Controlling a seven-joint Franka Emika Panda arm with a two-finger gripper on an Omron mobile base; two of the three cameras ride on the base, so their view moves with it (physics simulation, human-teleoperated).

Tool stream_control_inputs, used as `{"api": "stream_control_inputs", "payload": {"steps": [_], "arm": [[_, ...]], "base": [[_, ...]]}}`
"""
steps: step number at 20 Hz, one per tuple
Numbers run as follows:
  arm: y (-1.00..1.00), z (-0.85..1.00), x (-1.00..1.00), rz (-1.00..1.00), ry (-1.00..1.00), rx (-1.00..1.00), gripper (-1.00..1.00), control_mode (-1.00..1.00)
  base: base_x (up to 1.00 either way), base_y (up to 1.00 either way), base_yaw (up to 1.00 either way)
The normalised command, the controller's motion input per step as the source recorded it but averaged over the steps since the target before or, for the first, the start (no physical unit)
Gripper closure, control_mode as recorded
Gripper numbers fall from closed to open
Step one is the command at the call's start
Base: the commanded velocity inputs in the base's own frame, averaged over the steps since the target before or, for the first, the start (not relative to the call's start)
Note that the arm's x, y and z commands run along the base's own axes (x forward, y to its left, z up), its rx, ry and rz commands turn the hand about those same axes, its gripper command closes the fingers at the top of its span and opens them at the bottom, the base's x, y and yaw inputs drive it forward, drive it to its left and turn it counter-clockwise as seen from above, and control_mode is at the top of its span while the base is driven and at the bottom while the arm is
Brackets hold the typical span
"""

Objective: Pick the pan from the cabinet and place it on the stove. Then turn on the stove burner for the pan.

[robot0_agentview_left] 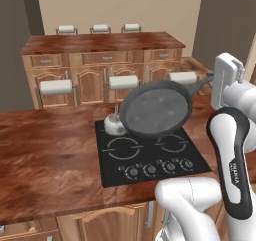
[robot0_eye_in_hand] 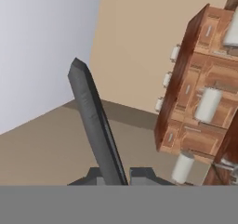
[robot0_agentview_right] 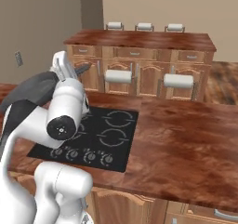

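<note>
One pan (robot0_agentview_left: pixel 155 107) above the stove (robot0_agentview_left: pixel 150 157), handle in the pincer (robot0_eye_in_hand: pixel 116 174).

light: even, soft, no clear source | shadows: faint, none sharp under the pan (robot0_agentview_left: pixel 155 107) | glare: mild sheen on the wooden counter (robot0_agentview_left: pixel 45 150); stove (robot0_agentview_left: pixel 150 157) glass matte | sharpness: rendered, slightly soft, coarse textures | edges: no visible distortion | hand view: wall pale, washed out
</note>
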Motion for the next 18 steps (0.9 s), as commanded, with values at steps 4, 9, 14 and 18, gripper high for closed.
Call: {"api": "stream_control_inputs", "payload": {"steps": [4, 9, 14, 18], "arm": [[-0.39, -0.09, 0.45, 0.09, 0.00, 0.05, 1.00, -1.00], [-0.41, -0.20, 0.33, 0.09, 0.00, 0.05, 1.00, -1.00], [-0.34, -0.22, 0.25, 0.05, 0.00, 0.01, 1.00, -1.00], [-0.41, -0.12, 0.25, 0.00, 0.02, 0.01, 1.00, -1.00]], "base": [[0.00, 0.00, 0.00], [0.00, 0.00, 0.00], [0.00, 0.00, 0.00], [0.00, 0.00, 0.00]]}}
